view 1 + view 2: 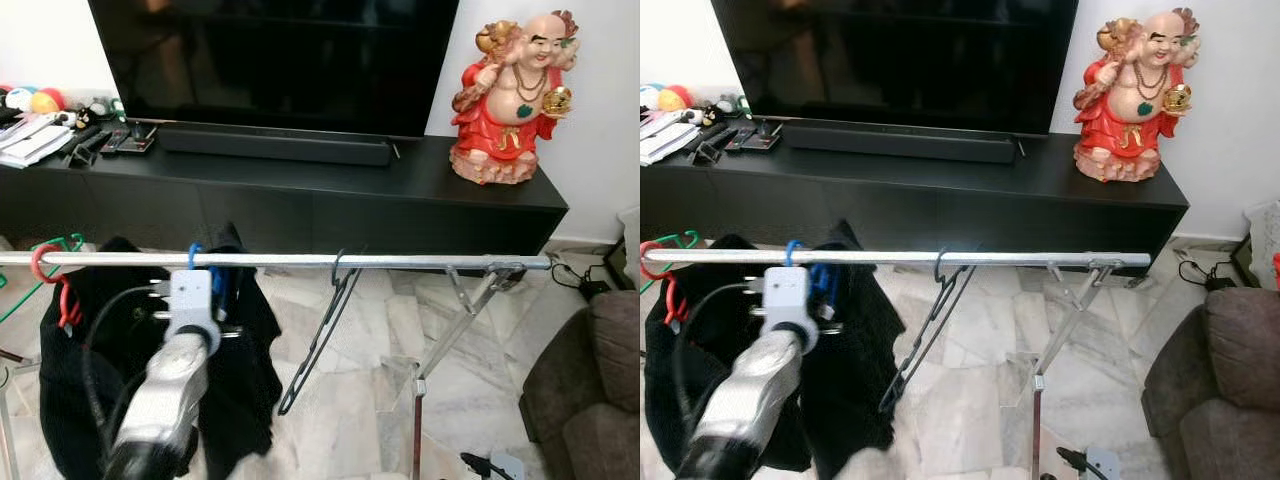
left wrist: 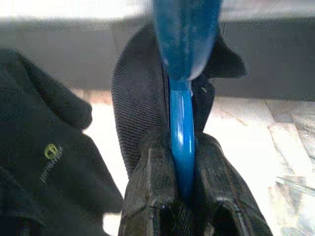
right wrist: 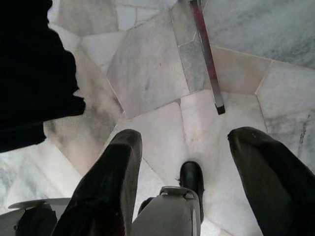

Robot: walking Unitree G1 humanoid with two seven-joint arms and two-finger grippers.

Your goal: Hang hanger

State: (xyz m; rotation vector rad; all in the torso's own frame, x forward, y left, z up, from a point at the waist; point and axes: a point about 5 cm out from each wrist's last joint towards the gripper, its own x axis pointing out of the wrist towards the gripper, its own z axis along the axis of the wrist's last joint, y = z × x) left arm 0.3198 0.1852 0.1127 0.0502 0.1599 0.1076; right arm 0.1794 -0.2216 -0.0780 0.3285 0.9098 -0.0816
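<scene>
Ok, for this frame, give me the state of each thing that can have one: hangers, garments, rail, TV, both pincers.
Blue hanger: hooked over the rail, carrying a black garment.
Left pincer: shut on the blue hanger's neck.
Right pincer: open, over the marble floor, holding nothing.
Black hanger: hooked on the rail, bare, tilted.
Red hanger: hooked on the rail.
Black garment: hanging.
Rail: level on its stand.
TV: screen dark.

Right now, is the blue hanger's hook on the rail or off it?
On. The blue hanger hook curls over the metal rail, black garment hanging below; left gripper is shut on it.
</scene>
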